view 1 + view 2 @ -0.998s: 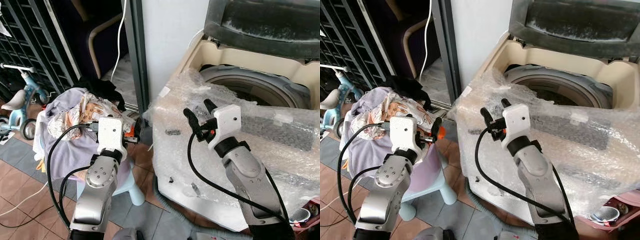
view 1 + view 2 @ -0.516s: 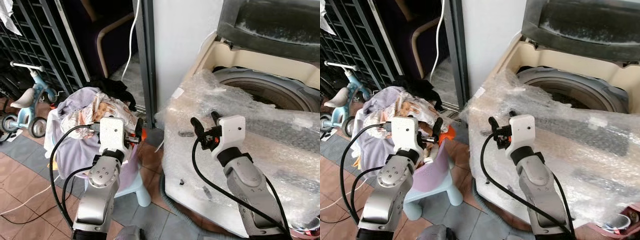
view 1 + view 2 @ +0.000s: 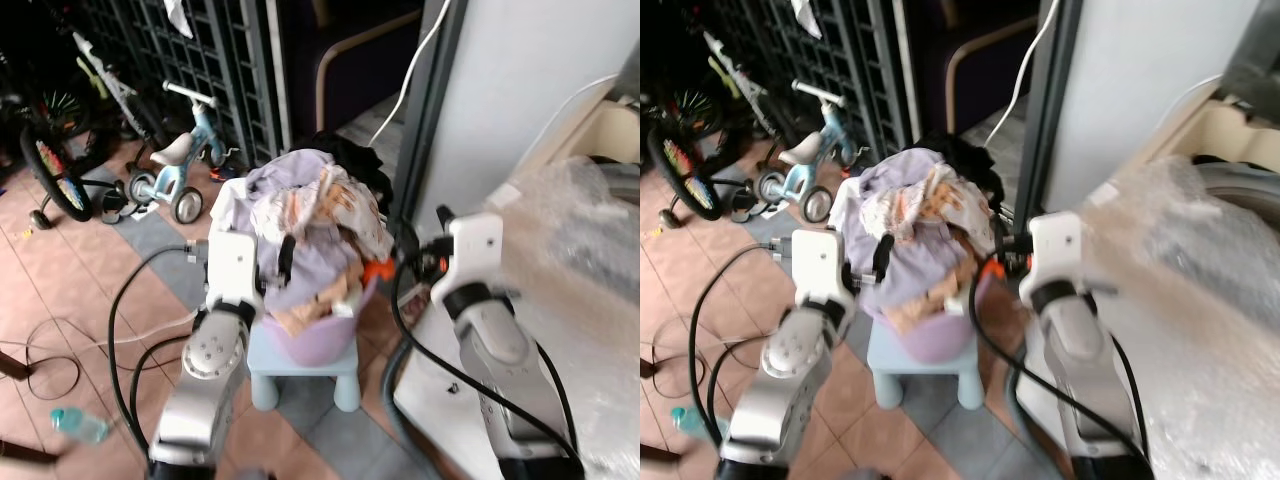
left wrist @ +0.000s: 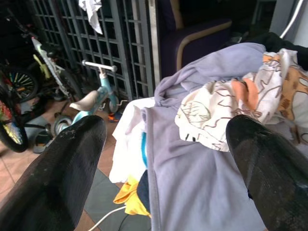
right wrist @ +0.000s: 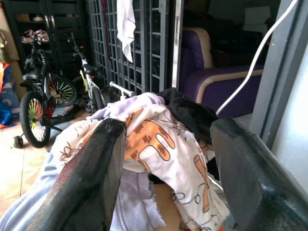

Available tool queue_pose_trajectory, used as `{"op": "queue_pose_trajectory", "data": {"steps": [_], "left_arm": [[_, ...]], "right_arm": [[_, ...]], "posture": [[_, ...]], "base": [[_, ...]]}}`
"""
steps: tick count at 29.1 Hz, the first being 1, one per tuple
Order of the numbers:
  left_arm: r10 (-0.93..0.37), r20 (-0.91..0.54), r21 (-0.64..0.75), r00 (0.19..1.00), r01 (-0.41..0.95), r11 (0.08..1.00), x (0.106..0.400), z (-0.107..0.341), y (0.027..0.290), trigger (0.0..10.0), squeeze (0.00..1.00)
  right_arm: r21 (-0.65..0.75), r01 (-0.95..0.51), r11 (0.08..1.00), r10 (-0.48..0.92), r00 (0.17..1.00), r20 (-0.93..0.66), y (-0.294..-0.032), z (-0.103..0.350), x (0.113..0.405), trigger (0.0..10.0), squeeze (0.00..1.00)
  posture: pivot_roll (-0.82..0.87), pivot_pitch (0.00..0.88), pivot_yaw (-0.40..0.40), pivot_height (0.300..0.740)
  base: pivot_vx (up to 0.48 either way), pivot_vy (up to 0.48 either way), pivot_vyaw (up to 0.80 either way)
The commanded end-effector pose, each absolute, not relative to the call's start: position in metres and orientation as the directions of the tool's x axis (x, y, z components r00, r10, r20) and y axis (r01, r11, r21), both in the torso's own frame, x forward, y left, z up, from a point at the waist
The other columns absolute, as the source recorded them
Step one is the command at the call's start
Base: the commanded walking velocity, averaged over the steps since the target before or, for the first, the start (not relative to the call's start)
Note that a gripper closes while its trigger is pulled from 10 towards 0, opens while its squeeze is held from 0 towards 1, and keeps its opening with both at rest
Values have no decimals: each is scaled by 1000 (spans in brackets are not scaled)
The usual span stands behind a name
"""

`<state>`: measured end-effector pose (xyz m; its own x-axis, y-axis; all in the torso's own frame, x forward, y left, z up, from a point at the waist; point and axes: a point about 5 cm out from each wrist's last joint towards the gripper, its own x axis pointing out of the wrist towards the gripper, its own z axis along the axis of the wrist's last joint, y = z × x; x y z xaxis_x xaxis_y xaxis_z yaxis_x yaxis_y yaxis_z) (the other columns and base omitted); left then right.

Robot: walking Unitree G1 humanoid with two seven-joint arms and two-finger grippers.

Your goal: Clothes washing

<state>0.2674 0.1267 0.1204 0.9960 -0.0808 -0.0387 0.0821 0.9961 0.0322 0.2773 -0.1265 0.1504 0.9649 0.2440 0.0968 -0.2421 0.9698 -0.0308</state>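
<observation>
A heap of clothes (image 3: 315, 215) fills a purple basin (image 3: 320, 345) on a light blue stool (image 3: 300, 370). On top lie a lavender garment (image 4: 192, 178), a white patterned cloth (image 5: 163, 144) and a black piece (image 5: 187, 110). My left gripper (image 3: 280, 265) is open, close against the heap's left side. My right gripper (image 3: 420, 240) is open too, at the heap's right side, holding nothing. The washing machine (image 3: 590, 230), wrapped in bubble film, stands at the right edge.
A child's tricycle (image 3: 180, 170) and a bicycle (image 3: 55, 170) stand to the left before a dark metal grille (image 3: 200, 50). A purple armchair (image 5: 216, 82) is behind the heap. A water bottle (image 3: 80, 425) and loose cables lie on the tiled floor.
The view has swung left: the washer has slid to the right edge and the clothes heap is now central. Both open grippers now flank the heap.
</observation>
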Motion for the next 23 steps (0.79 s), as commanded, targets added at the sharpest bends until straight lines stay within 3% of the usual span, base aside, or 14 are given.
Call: {"op": "queue_pose_trajectory", "data": {"steps": [1, 4, 6, 11, 23], "left_arm": [[-104, -32, 18, 994, 105, 994, 268, 122, 119, 10000, 0], [-116, -22, 26, 993, 117, 993, 268, 123, 119, 10000, 0], [-129, -20, 25, 991, 130, 991, 267, 123, 119, 10000, 0], [-143, -26, 20, 989, 144, 989, 266, 121, 120, 10000, 0], [-156, -33, 1, 987, 156, 988, 266, 119, 122, 10000, 0]], "right_arm": [[-42, -210, 977, 213, 974, 72, -136, 147, 278, 10000, 0], [-131, -166, 977, 172, 985, 34, -137, 140, 281, 10000, 0], [-73, -144, 987, 143, 990, -16, -137, 130, 280, 10000, 0], [-79, -176, 981, 173, 984, -50, -135, 123, 280, 10000, 0], [-126, -225, 966, 223, 974, -31, -129, 124, 285, 10000, 0]], "posture": [[-76, 0, 52, 740], [-74, 0, 53, 740], [-73, 0, 52, 740], [-71, 0, 52, 740], [-64, 0, 49, 740]], "base": [[0, 442, 0], [0, 430, 0], [133, 413, 0], [331, 344, 0], [467, 0, 0]]}}
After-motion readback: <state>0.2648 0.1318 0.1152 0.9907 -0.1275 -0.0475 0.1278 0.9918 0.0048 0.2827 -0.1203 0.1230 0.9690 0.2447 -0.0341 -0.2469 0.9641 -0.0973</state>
